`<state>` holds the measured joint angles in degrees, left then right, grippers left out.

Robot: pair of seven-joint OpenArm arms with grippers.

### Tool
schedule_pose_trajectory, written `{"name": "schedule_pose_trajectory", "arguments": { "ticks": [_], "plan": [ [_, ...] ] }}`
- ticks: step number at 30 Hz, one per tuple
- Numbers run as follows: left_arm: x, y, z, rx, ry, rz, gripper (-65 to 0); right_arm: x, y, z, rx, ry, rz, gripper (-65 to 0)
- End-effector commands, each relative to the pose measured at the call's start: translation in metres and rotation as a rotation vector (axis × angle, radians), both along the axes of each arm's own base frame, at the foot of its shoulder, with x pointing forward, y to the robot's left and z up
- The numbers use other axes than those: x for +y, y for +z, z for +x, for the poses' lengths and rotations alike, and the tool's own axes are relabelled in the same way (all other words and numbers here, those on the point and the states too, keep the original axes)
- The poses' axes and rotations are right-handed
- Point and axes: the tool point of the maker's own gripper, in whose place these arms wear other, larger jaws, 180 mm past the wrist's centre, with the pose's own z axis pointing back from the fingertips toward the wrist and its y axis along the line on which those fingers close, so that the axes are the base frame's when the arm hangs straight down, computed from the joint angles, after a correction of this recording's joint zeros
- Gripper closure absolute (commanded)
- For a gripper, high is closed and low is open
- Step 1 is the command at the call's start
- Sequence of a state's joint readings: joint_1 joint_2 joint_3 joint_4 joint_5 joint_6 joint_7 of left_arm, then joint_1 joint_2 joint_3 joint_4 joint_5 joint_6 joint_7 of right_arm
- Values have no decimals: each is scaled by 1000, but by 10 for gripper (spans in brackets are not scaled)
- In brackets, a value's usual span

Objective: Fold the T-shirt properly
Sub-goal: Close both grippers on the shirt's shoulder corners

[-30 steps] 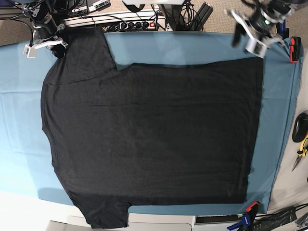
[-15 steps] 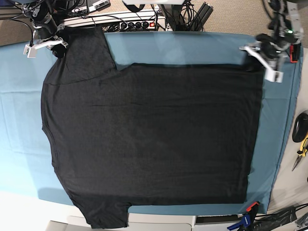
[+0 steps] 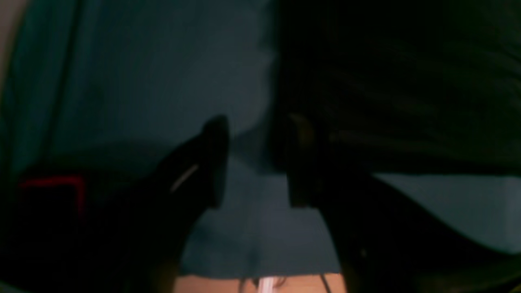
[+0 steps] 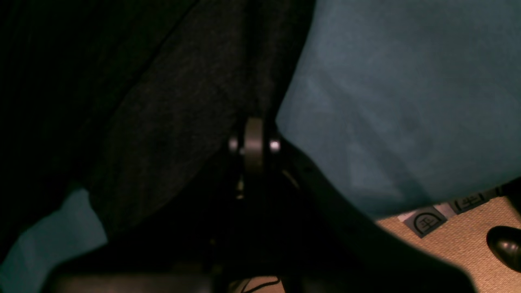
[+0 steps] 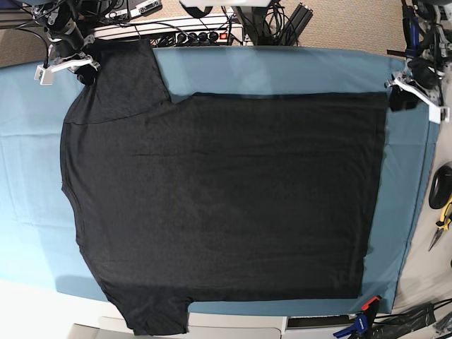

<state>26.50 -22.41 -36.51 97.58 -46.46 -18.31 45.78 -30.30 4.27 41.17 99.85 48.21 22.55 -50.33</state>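
Observation:
The black T-shirt (image 5: 226,198) lies spread flat, plain side up, on the teal table cloth (image 5: 282,70). My right gripper (image 5: 85,71) sits at the back left, on the edge of the upper sleeve. In the right wrist view its jaws (image 4: 254,140) are shut, with the sleeve fabric (image 4: 163,106) running into them. My left gripper (image 5: 397,100) is at the back right, by the shirt's hem corner. Seen from the left wrist it (image 3: 256,162) stands open, low over the cloth, one finger (image 3: 299,162) against the shirt's dark edge (image 3: 386,81).
A power strip (image 5: 191,34) and cables lie beyond the table's back edge. A red clamp (image 5: 367,305) grips the cloth at the front right, and another red clamp (image 3: 53,183) sits near my left gripper. Pliers (image 5: 441,222) lie at the right edge.
My left arm has swung right and come down from above the cloth's back edge to the shirt's hem corner, staying open. The right arm and the shirt have not moved.

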Motion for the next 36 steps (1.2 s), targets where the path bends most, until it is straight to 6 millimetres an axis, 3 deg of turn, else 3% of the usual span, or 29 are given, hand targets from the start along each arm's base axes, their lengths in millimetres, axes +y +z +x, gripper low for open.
{"name": "schedule_pose_trajectory", "arguments": {
  "ticks": [1,9,17,28,36],
  "plan": [
    [2,10,11,-46,-9,-21,-248,-1,1,-3,11,16,-13,0],
    [-7,-4,14,-50,-8,-180,-247,0,1,-3,11,17,-13,0],
    [-28,5,11,-80,-91,-278,-247,-1,1,-3,12,17,-14,0],
    [-36,13,12,-129,-156,-285,-247,-2,0,-4,21,18,-28,0],
    [-27,3,10,-93,-155,-201,-248,-2,1,-3,17,17,-28,0]
  ]
}}
